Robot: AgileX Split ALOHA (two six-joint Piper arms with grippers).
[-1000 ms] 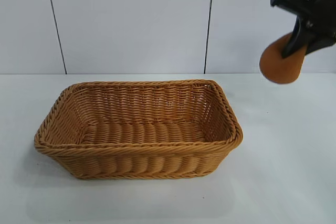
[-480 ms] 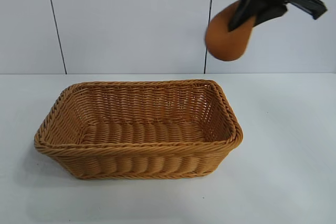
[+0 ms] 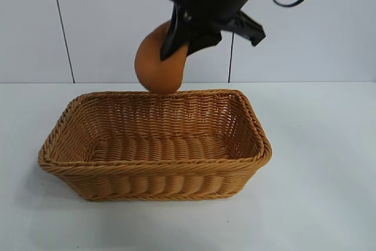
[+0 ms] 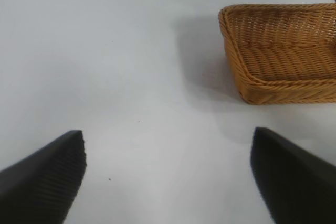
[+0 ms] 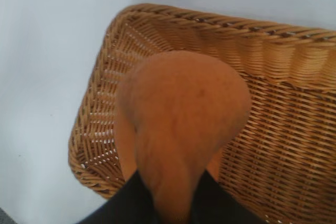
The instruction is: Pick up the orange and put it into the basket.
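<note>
Swung across from the far right, the right pincer (image 3: 176,45) now hangs over the basket (image 3: 154,168), clamped tight on the orange (image 3: 158,66) dangling just below it, lined up for dropping in. Left pincer (image 4: 168,177) idles wide open, holding nothing.

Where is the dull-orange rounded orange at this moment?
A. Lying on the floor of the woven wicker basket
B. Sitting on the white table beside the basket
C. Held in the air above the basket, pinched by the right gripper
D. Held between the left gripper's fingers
C: the dull-orange rounded orange hangs clear above the back rim of the tan woven wicker basket, pinched by the black right gripper, not resting inside it.
</note>
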